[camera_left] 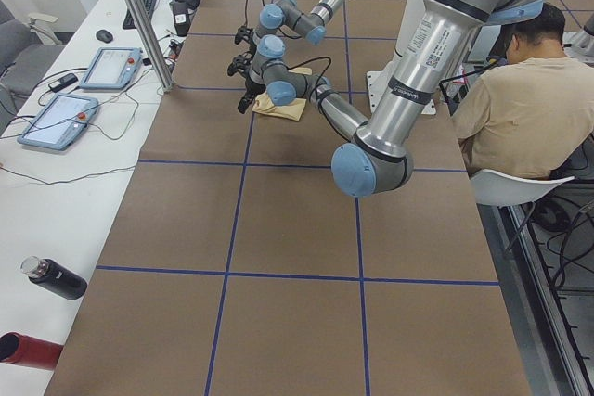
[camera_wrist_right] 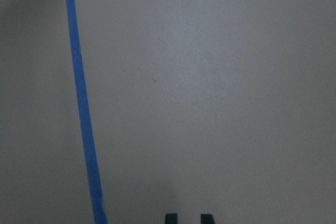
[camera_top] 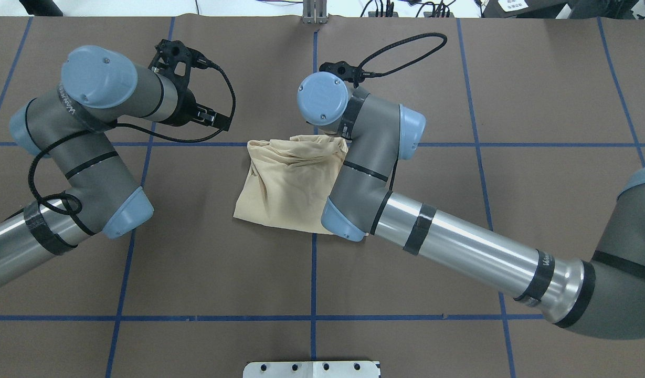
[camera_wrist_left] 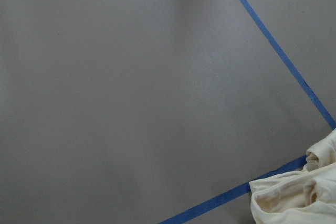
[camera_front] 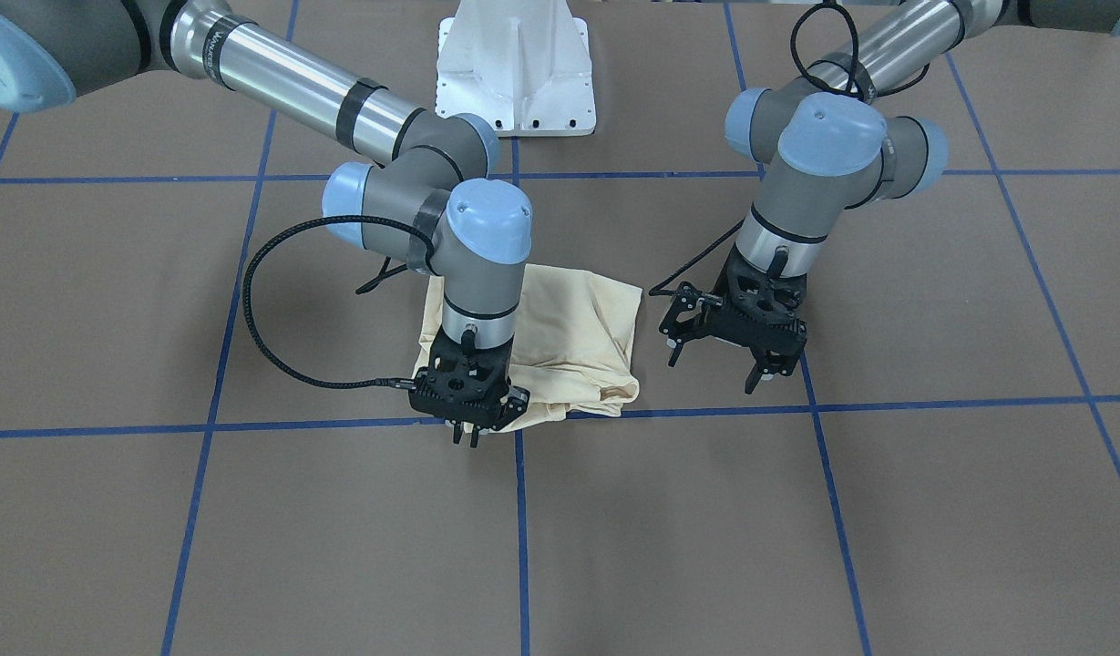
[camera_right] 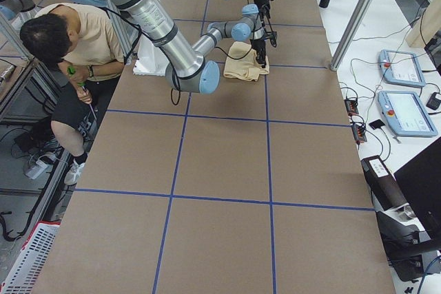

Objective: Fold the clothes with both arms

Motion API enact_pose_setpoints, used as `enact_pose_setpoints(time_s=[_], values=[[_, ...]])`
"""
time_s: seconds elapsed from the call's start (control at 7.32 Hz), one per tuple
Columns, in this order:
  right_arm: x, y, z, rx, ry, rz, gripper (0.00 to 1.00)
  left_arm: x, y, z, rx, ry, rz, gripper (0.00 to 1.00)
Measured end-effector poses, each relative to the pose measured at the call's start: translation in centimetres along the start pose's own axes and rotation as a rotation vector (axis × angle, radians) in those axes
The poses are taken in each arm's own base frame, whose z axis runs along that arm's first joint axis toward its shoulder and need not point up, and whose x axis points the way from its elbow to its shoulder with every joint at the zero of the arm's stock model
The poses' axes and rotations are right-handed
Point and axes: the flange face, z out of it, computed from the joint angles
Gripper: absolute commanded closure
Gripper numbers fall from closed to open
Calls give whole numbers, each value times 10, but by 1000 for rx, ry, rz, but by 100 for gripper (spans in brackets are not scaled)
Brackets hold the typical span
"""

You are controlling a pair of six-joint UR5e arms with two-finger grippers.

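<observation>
Right gripper [camera_front: 466,437] closed, empty, at edge of rumpled cream shirt [camera_front: 587,319]; left gripper [camera_front: 713,374] open.

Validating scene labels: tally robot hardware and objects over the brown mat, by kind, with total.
Robot arms: 2, left arm, right arm
Claws: 2, left claw, right claw
T-shirt: 1
White pedestal base: 1
Total: 6
</observation>
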Motion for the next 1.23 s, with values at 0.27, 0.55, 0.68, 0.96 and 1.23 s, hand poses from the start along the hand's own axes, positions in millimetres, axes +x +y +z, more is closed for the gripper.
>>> enact_pose_setpoints(time_s=[0.27,0.55,0.68,0.96,1.23], values=[[-4,-22,-9,-19,2,22,0,0,1,-4,3,3,1,0],[8,-39,-47,-116,42,6,0,-2,10,-18,9,11,4,0],[39,-55,-76,-172,33,-32,0,-5,19,-34,9,11,9,0],[175,-90,-113,-225,-29,-177,0,-21,45,-87,-18,-28,58,0],[343,-124,-120,-264,-36,-371,0,-73,70,-147,-39,-94,159,0]])
